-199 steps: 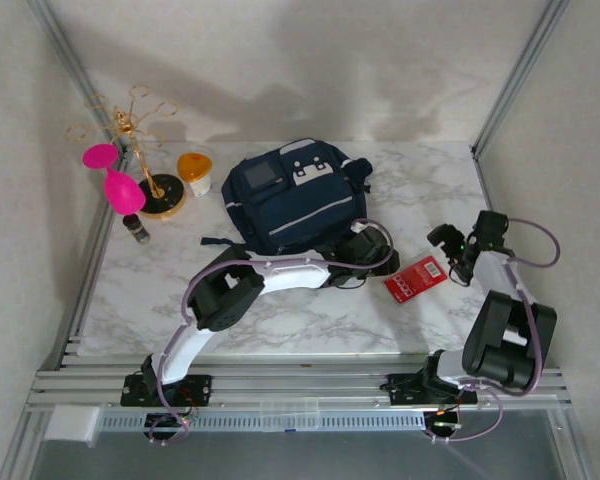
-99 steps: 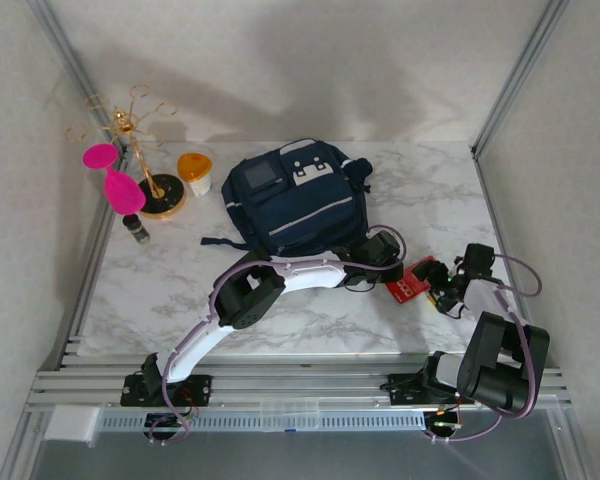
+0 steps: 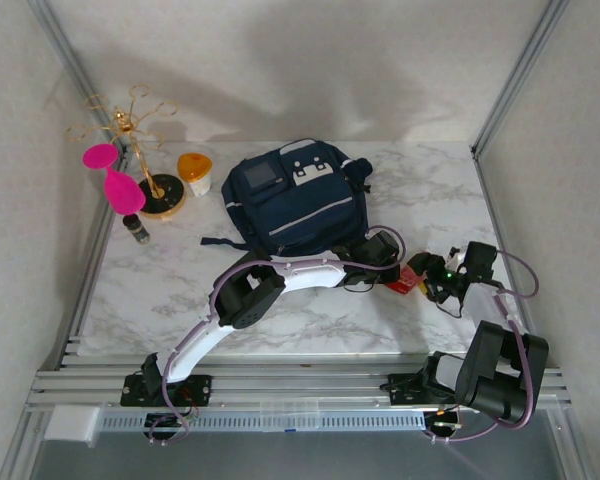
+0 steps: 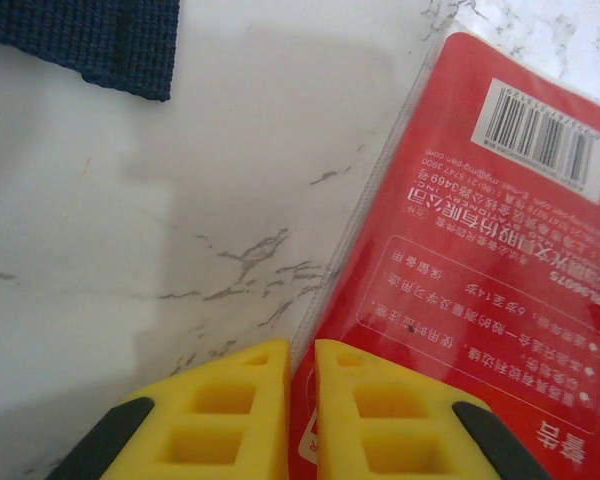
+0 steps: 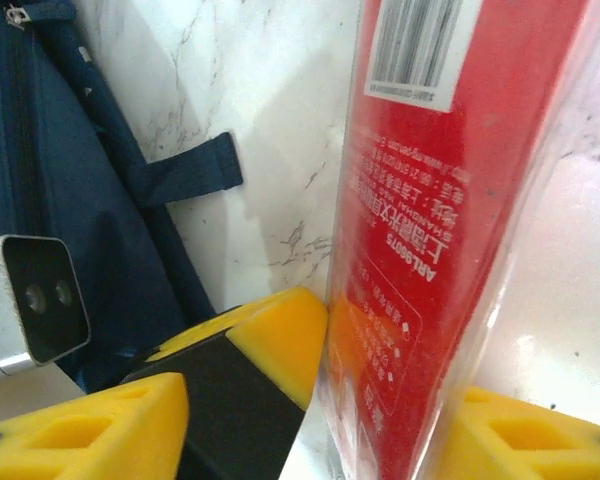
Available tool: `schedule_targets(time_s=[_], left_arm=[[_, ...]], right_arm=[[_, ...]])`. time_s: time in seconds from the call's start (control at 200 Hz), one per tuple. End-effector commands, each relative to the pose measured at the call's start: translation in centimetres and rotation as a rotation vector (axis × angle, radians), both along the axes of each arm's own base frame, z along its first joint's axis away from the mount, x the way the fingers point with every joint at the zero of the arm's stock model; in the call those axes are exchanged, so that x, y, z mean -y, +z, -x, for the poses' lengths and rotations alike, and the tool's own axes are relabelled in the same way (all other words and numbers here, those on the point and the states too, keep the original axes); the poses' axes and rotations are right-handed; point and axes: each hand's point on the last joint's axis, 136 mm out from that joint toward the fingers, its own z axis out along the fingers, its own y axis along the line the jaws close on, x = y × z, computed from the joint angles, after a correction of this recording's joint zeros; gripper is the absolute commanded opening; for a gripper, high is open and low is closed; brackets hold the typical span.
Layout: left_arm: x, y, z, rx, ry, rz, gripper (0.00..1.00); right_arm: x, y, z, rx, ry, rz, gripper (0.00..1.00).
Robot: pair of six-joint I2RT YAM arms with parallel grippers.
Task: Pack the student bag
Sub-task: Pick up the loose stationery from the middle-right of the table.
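- Your left gripper (image 4: 302,400) is pinched almost shut on the clear side edge of the red packet (image 4: 470,260). That edge is thin and slick, so the hold could slide off if you lift or twist from there.
- Your right gripper (image 5: 305,430) stands spread to either side of the same packet, which is tipped up on its edge between the fingers. It clamps nothing yet.
- With both grippers on one thin packet, pulling in different directions could crease or tear it. It could also flick it away across the table (image 3: 180,290).
- The fingers are crowded. One left finger (image 5: 275,335) sits against the packet's face inside the right gripper's gap, so closing the right one may trap that finger instead of the packet.
- The student bag (image 3: 292,198) lies flat at the back middle of the table, just beyond the left gripper. Its strap (image 5: 185,175) trails toward the packet, and a sweep could snag it and drag the bag.
- From above you see no open mouth on the bag and nothing inside it. Whether a zip is undone I cannot tell. If it is shut, the packet has nowhere to go.
- The white pot (image 3: 195,175) beside the gold stand (image 3: 130,130) has an orange top, and its contents are hidden.
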Motion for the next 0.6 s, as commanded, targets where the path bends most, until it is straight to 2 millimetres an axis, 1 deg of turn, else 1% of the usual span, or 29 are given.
schedule_targets(time_s=[0.0, 0.11, 0.235, 0.305, 0.37, 0.451, 0.491, 0.541, 0.596], left_arm=[[-1.3, -1.4, 0.4, -0.035, 0.009, -0.057, 0.13], [-1.5, -1.4, 0.4, -0.035, 0.012, -0.064, 0.12], [-1.3, -0.5, 0.2, -0.022, 0.011, -0.046, 0.13], [-1.1, 0.1, 0.1, -0.013, 0.009, -0.036, 0.14], [-0.9, 0.9, 0.0, 0.000, 0.005, -0.026, 0.16], [-0.8, 2.6, -0.2, 0.017, -0.002, -0.017, 0.18], [-0.9, 3.7, -0.2, 0.030, -0.007, -0.009, 0.18], [-1.2, 5.3, -0.1, 0.045, -0.014, 0.004, 0.20], [-1.7, 7.5, 0.3, 0.067, -0.028, 0.031, 0.22]], right_arm=[[-0.1, -1.0, 0.6, -0.038, 0.023, 0.003, 0.52], [0.1, -0.9, 0.6, -0.027, 0.025, 0.021, 0.39], [0.4, -0.7, 0.7, -0.020, 0.019, 0.038, 0.21], [0.4, -0.5, 0.6, -0.011, 0.017, 0.034, 0.16], [0.3, 0.1, 0.3, 0.016, 0.023, 0.013, 0.10], [0.2, 1.1, -0.2, 0.042, 0.032, -0.003, 0.04], [0.4, 1.7, -0.4, 0.055, 0.034, 0.005, 0.00], [0.7, 2.7, -0.7, 0.076, 0.035, 0.026, 0.00], [0.7, 4.0, -1.2, 0.112, 0.039, 0.037, 0.00]])
